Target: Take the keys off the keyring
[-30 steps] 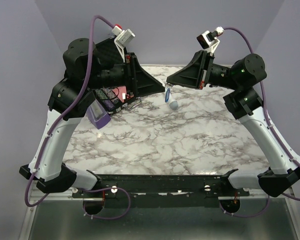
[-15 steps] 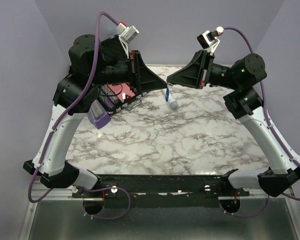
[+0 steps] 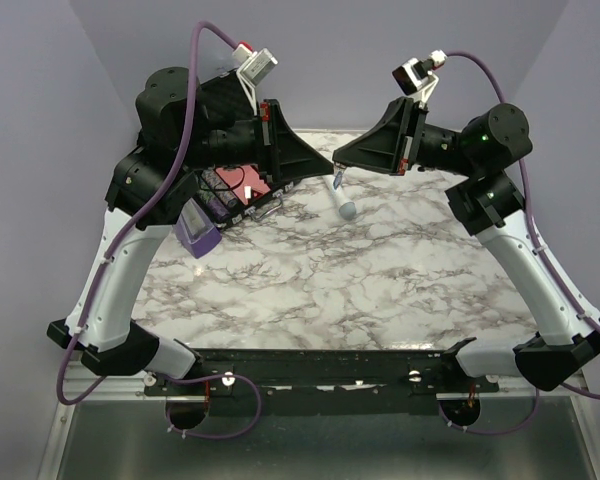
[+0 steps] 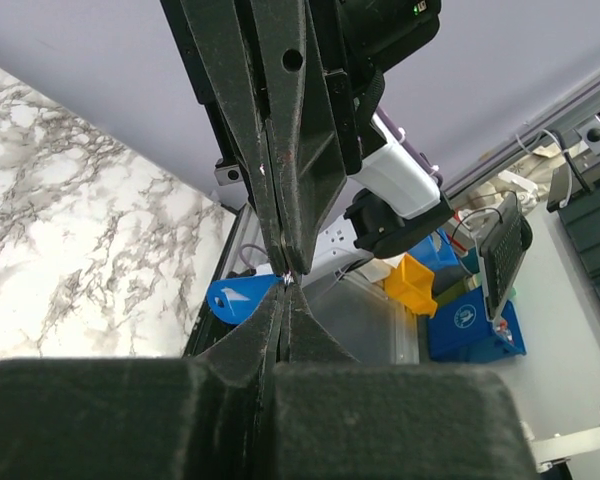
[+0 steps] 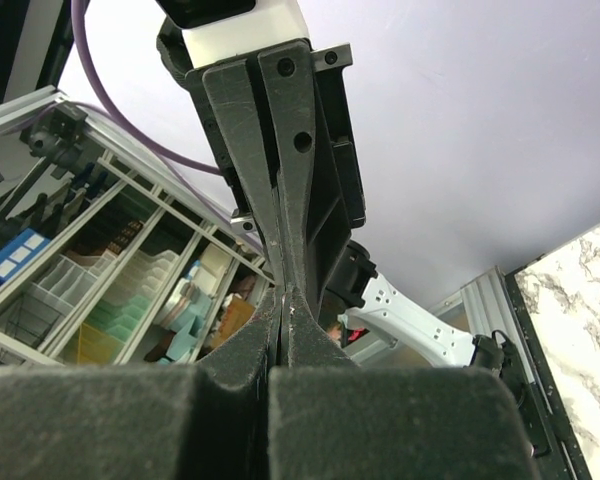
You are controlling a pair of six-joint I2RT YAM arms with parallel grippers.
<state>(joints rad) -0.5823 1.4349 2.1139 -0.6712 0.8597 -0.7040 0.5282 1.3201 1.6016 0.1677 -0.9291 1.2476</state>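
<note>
My left gripper (image 3: 330, 166) and right gripper (image 3: 338, 164) meet tip to tip above the back of the marble table (image 3: 380, 290). Both are shut. The blue keyring (image 3: 338, 181) hangs just under the meeting point. In the left wrist view the keyring (image 4: 242, 297) sticks out left of my left gripper (image 4: 284, 288), its narrow end pinched at the tips beside a small silver glint. In the right wrist view my right gripper (image 5: 284, 308) pinches a thin silver sliver, seemingly a key (image 5: 286, 300). The key is mostly hidden between the pads.
A white wand with a blue-grey tip (image 3: 346, 207) lies on the table under the grippers. A purple metronome (image 3: 197, 231) and a dark box with a pink item (image 3: 236, 184) stand at the back left, under my left arm.
My left gripper has shut and its tips meet the right gripper's. The blue keyring looks shorter in the top view. The right arm has barely moved.
</note>
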